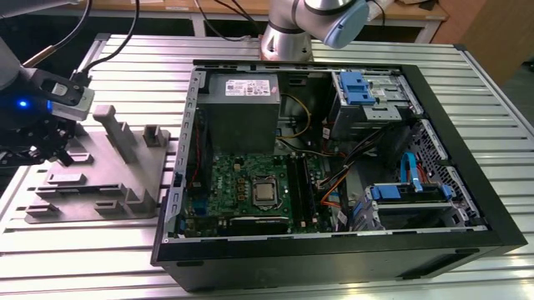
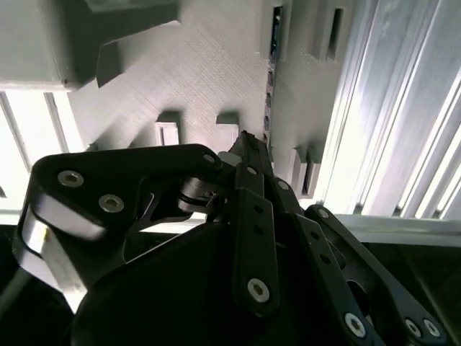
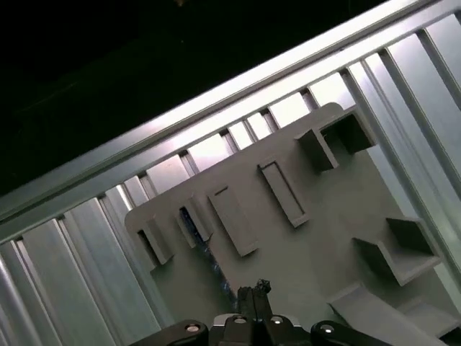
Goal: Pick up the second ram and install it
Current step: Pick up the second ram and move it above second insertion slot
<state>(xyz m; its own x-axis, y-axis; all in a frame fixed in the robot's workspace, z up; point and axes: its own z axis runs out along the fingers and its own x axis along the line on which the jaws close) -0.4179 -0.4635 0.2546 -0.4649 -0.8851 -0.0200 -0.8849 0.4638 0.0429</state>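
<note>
Exterior view first: got the gripper (image 1: 46,153) way over on the exterior view's left, low over the left edge of the grey fixture (image 1: 125,181), well apart from the open PC case (image 1: 334,259). Seeing a blue light (image 1: 22,104) lit on the wrist assy.

Over to the second wrist view: spotting the second ram (image 2: 270,86) standing on edge in a narrow slot of the fixture, a dark blue-green strip w/ small chips, not yet lifted out. Picking out the black fingertips (image 2: 241,144) right at the near end of that strip. Reading the jaws as drawn together, no gap visible at the tips. The ram's edge isn't nipped between them, just beside them.

Same in the first wrist view: second ram (image 3: 207,252) edge-up between two small fixture blocks, tips just next to its end.

Back in the exterior view: finding the green motherboard (image 1: 242,184) flat inside the case, CPU (image 1: 265,192) bare in the middle, grey PSU (image 1: 242,94) next to the board toward the arm base (image 1: 284,37), and blue drive caddies (image 1: 354,87) on the exterior view's right. Noting a ribbed alu table (image 1: 84,256) under the lot.
</note>
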